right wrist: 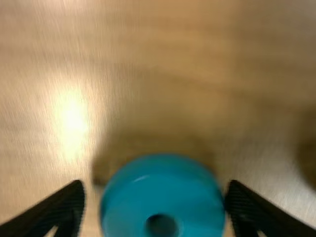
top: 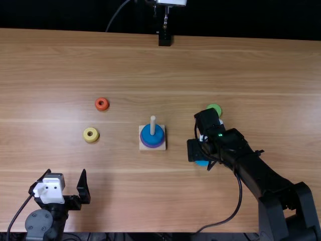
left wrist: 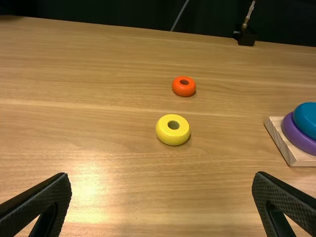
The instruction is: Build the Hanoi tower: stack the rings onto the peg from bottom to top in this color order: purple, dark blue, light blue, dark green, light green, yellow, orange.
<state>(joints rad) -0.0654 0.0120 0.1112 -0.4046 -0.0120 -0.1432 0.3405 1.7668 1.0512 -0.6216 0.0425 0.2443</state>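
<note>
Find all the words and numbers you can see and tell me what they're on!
There are no words, numbers or signs that I can read.
Orange ring, yellow ring and light blue ring: no writing that I can see.
Peg and its base: none that I can see.
Left arm's white part: any marks are too small to read.

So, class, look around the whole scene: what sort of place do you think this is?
Probably a robotics lab: a left robot arm and a right robot arm share a wooden table with a peg for stacking rings.
</note>
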